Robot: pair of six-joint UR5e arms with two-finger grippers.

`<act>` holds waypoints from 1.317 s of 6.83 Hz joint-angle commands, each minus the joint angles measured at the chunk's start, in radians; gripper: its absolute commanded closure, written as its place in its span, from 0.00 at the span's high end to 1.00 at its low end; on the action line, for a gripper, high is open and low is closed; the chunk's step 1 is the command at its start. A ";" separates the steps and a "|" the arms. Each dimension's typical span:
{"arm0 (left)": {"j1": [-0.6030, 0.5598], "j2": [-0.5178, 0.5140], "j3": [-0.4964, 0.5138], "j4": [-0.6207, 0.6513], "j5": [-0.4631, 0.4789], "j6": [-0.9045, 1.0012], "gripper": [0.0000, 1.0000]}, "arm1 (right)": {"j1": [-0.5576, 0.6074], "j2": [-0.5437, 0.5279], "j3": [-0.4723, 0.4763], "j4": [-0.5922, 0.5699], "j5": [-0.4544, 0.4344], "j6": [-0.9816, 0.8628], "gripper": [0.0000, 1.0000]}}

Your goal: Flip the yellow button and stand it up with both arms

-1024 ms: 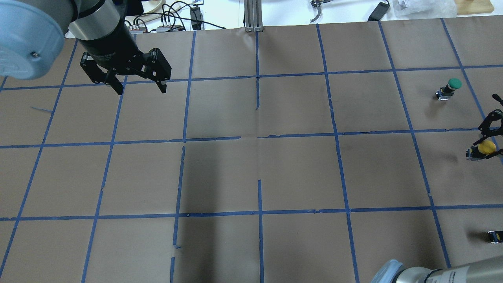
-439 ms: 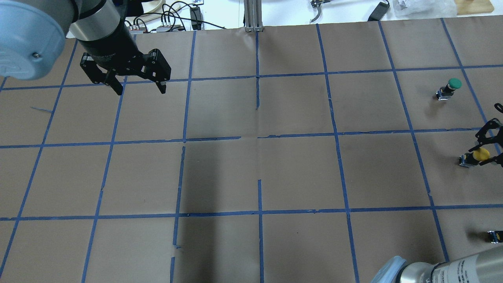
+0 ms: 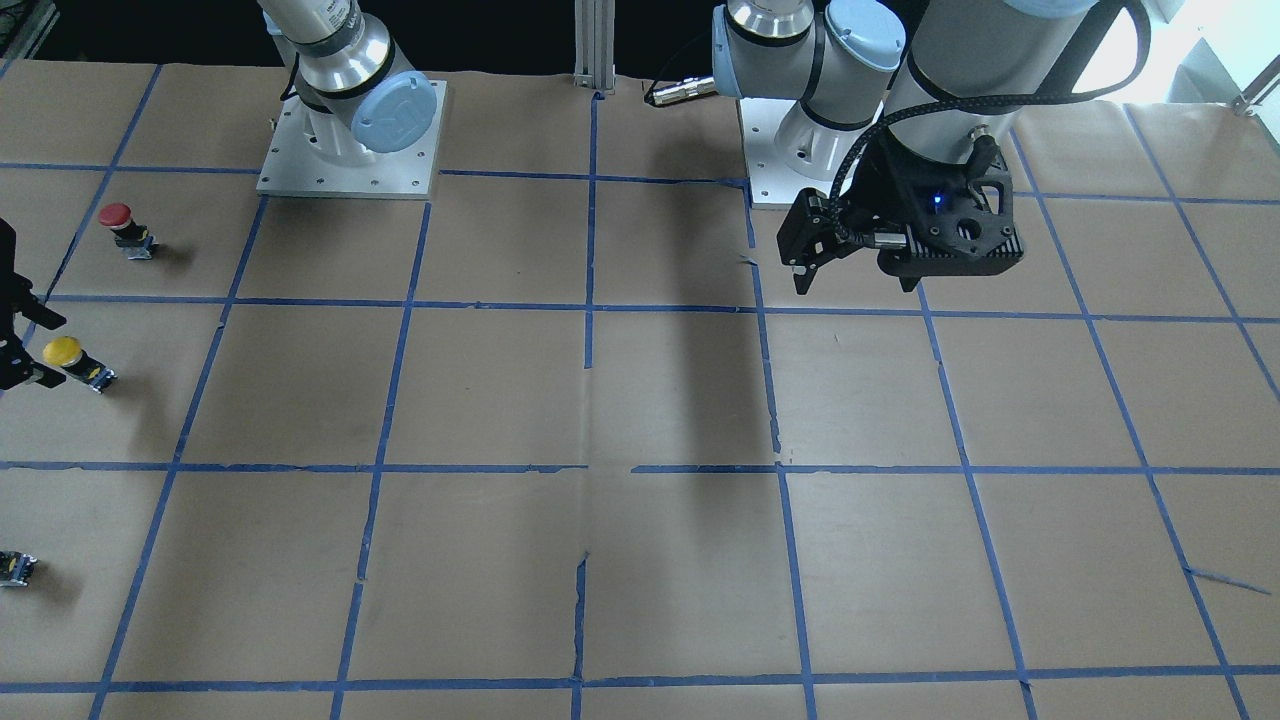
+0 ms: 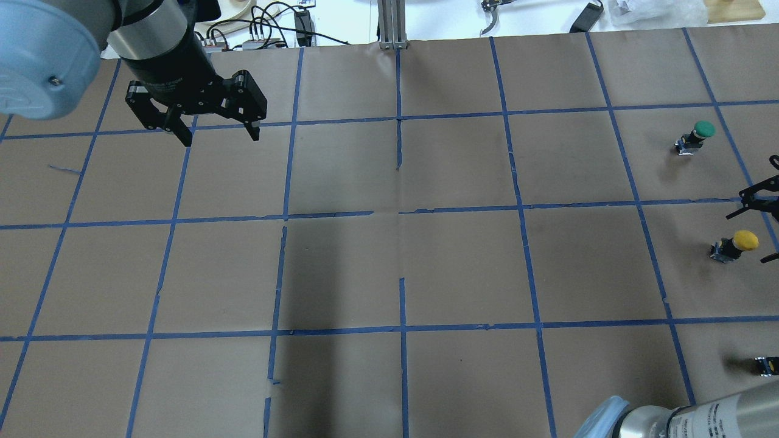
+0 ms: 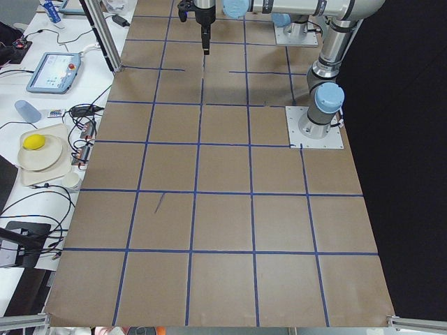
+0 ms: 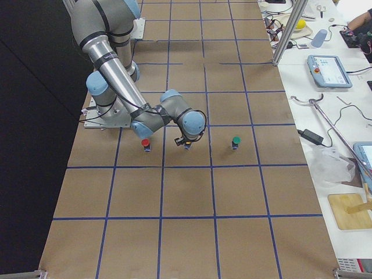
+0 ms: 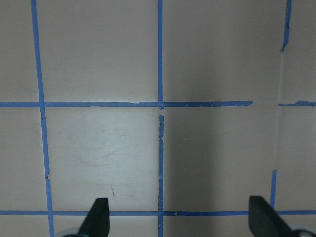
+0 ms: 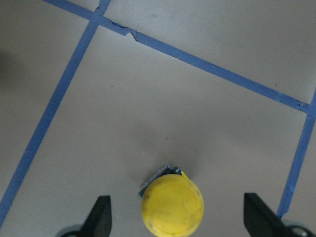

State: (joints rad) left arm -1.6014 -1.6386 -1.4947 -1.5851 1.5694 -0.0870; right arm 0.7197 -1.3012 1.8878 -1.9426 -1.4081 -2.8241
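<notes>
While the left gripper (image 4: 219,137) hangs in the air over the robot's left side of the table (image 4: 462,267), it's got nothing between its fingers. Its jaws are spread wide, and the left wrist camera just sees brown paper and blue tape lines (image 7: 160,148) between the two tips.

The yellow button (image 4: 735,244) sits on the paper near the table's right edge. It's standing on its black-and-grey body with the cap up. The right gripper (image 8: 174,195) hovers over it with the jaws wide apart, one finger on each side of the cap. Neither one touches it, as far as the wrist view shows. From that camera you look almost straight down on the round yellow cap, with a corner of the body peeking out behind it.

Two more buttons share that side: a green-capped button (image 4: 697,135) further from the robot, and a red-capped button (image 3: 122,226) closer to the base. Both are upright and well apart from the yellow one, which sits between them.
</notes>
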 commanded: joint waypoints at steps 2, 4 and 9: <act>0.004 0.019 0.011 -0.028 -0.023 0.021 1.00 | 0.024 -0.055 -0.177 0.084 -0.002 0.228 1.00; 0.008 0.037 0.016 -0.076 -0.019 0.122 1.00 | 0.098 -0.069 -0.345 0.212 -0.003 0.389 1.00; 0.006 0.033 0.039 -0.105 0.003 0.154 1.00 | 0.378 -0.200 -0.504 0.579 -0.058 1.469 1.00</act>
State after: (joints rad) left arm -1.5959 -1.6017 -1.4589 -1.6899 1.5733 0.0673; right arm 0.9865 -1.4567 1.3932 -1.4284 -1.4654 -1.6084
